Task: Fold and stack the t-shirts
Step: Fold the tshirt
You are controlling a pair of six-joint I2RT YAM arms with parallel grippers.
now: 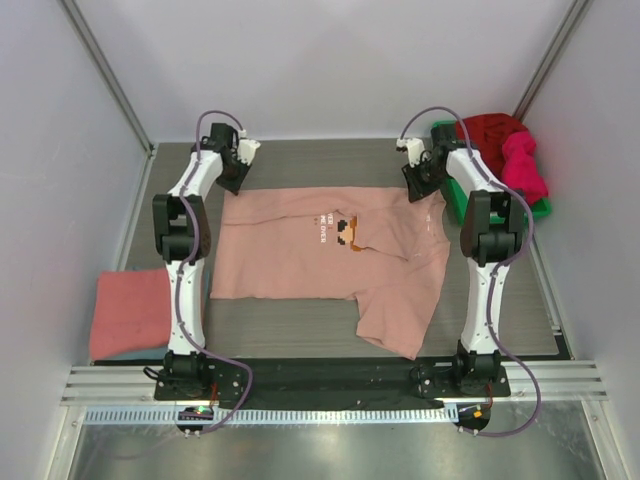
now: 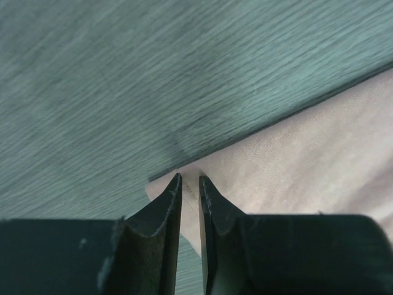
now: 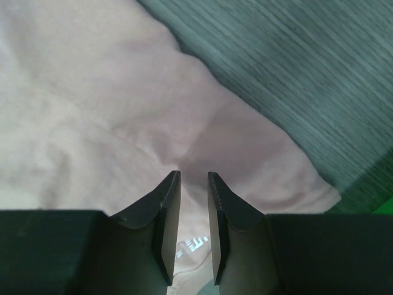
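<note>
Pale dusty-pink cotton, the t-shirt (image 1: 300, 250) in hand lies spread across the middle of the table (image 1: 280, 325), print (image 1: 345, 232) upward, its far edge running between the two arms and one lobe trailing toward the near right. The left gripper (image 2: 190, 178) sits at the far-left corner of the cloth, its jaws nearly together with only a thin slit; whether any hem is pinched there cannot be told. The right gripper (image 3: 193, 175) hangs over the far-right corner, jaws parted and holding nothing, cloth showing beneath the gap. The step appears to be laying the garment out before the first fold. The next move probably calls for a firm pinch on both far corners and an even draw toward the near edge, so that the fold lands straight. The fabric is mostly flat, with soft creases at the right. A coral-red t-shirt (image 1: 130, 310) rests folded at the near left; dark red (image 1: 490, 130) and magenta (image 1: 522, 165) ones wait in the green bin (image 1: 540, 208) at the far right.
</note>
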